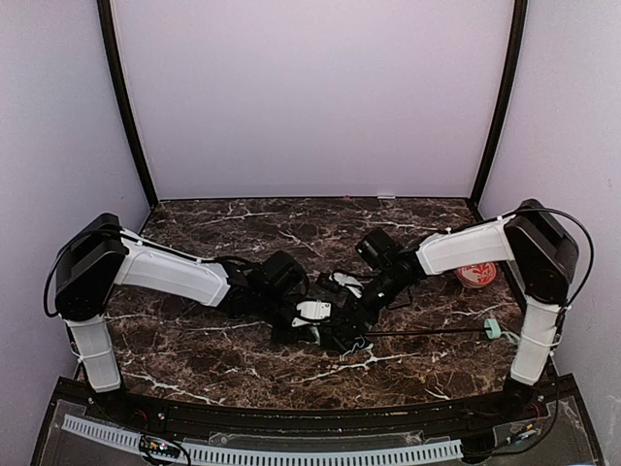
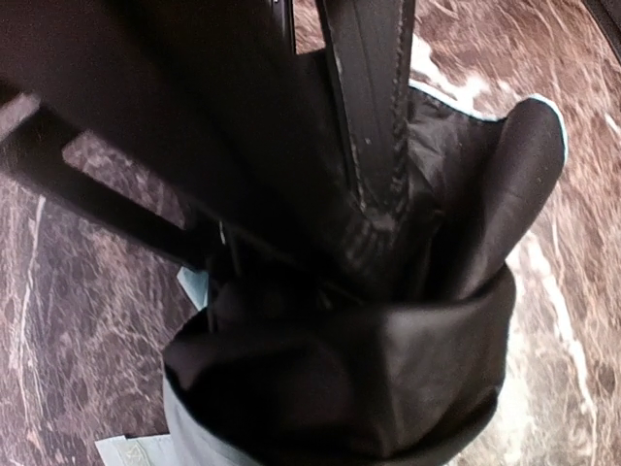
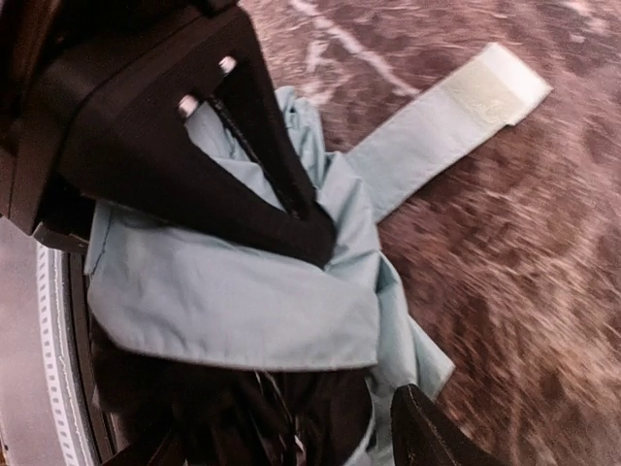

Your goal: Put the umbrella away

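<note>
Currently the umbrella (image 1: pixel 335 325) lies collapsed mid-table (image 1: pixel 243 359), with the shaft (image 1: pixel 427 333) running right to the handle (image 1: pixel 492 330).

Handling, judged: the canopy is light, limp and slick and will slump. The shaft is thin and stiff but could bend. Best hold is the bunched canopy or the handle.

Left gripper (image 1: pixel 315 320): buried in black lining, grip cannot be told.

Right gripper (image 3: pixel 369 325): jaws closed at the tips, mint folds pinched.

Strap (image 3: pixel 456 107): no legible writing.

No text, label or number is legible (the round orange-and-white object (image 1: pixel 475 275) right of the umbrella (image 1: pixel 335 335) shows only blurred pattern).
</note>
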### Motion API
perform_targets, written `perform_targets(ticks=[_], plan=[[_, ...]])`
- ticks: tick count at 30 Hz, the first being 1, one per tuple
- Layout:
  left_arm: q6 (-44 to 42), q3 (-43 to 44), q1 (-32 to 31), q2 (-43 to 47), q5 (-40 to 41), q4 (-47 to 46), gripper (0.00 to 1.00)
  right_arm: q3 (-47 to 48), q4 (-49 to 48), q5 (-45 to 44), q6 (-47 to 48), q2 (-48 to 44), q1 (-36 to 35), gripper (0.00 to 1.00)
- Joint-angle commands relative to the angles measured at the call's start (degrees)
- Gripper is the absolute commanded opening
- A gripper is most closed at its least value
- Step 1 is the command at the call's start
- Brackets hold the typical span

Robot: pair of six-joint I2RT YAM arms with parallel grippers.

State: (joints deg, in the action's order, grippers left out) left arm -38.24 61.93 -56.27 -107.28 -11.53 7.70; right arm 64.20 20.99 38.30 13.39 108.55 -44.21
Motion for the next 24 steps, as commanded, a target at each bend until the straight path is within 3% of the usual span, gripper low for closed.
perform_targets(ticks=[1,6,16,24], plan=[[5.78,-2.60,1.38,-5.75,0.94,9.43,0.00,0.64,-0.95,-3.36,0.34,-10.27,2.49,0.65],[12.44,-1.89,4.19,-2.88,2.86,6.38,0.00,-2.54,-5.78,-6.04,-0.73,-20.65,2.99,0.66],[18.16,-7.26,6.05,14.28,-4.95,-1.69,0.00,-17.67,-24.37,-7.06,-6.20,-38.74,2.45,0.66],[22.82,-7.94,9.70,25.23,-4.55,-3.51,0.00,-24.28,-33.80,-0.96,-5.48,-42.35,-1.51,0.66]])
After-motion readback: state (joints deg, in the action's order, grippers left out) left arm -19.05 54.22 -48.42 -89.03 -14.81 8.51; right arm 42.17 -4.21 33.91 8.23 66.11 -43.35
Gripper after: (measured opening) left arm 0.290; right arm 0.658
